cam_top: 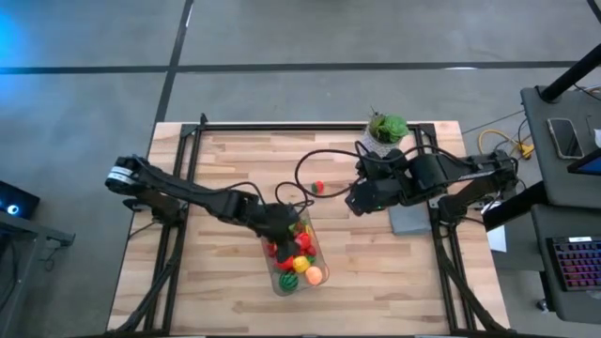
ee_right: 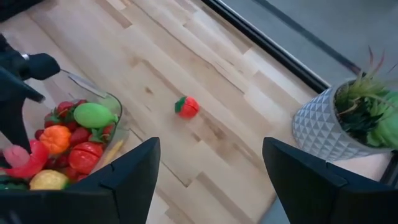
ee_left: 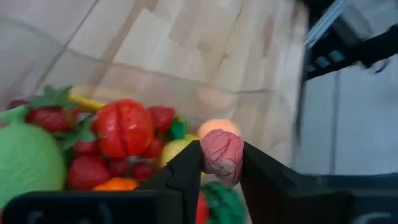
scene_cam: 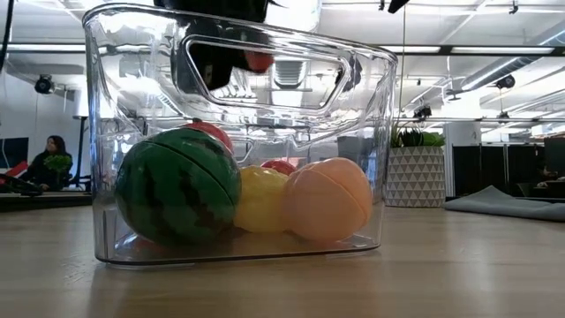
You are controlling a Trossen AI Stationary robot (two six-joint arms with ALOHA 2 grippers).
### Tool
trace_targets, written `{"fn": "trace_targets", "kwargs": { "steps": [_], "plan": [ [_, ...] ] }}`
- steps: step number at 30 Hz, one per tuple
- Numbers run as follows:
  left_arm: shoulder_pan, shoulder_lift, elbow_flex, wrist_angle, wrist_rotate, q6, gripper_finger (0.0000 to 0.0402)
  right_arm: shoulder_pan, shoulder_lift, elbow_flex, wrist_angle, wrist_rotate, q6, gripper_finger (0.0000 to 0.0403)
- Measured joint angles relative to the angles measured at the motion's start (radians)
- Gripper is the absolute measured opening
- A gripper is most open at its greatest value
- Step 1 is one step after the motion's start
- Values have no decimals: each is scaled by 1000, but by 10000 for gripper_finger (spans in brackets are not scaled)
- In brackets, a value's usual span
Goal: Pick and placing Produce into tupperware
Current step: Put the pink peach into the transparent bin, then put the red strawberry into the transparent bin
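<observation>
nearest me, the tub [cam_top: 315,246] is sitting near the table's [cam_top: 235,160] front edge, crowded with toy produce [cam_top: 299,258]. the left gripper [ee_left: 219,169] is hanging over it, pinched shut on a pinkish, wrinkled piece [ee_left: 221,154]. farther back, a lone strawberry [ee_right: 187,107] is lying on bare wood, well apart from the tub. the right gripper [ee_right: 211,163] is hovering wide open and empty, facing it. it looks light, hard and slick; gripping across its red middle seems safest.

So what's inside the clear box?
The tupperware holds a watermelon, a yellow fruit, a peach and strawberries. Anything underneath them is hidden.
</observation>
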Motion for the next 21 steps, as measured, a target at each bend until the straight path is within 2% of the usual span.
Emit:
{"fn": "trace_targets", "kwargs": {
  "steps": [3,11,13,16,18,21],
  "plan": [
    [-5,-5,1,23,2,-23,115,0,0,-6,1,-7,6,278],
    [-2,-25,-22,14,-3,-23,237,-11,2,-69,12,-9,-65,275],
    [4,-46,-33,11,-6,-23,256,-12,6,-80,47,3,-71,275],
    [13,-79,-51,-40,-16,-24,266,-24,13,-101,151,0,-163,275],
    [17,-108,-56,-92,-25,-25,267,-56,14,-119,247,-80,-241,274],
    [22,-154,-56,-176,-52,-25,267,-148,14,-182,425,-299,-350,271]
  ]
}}
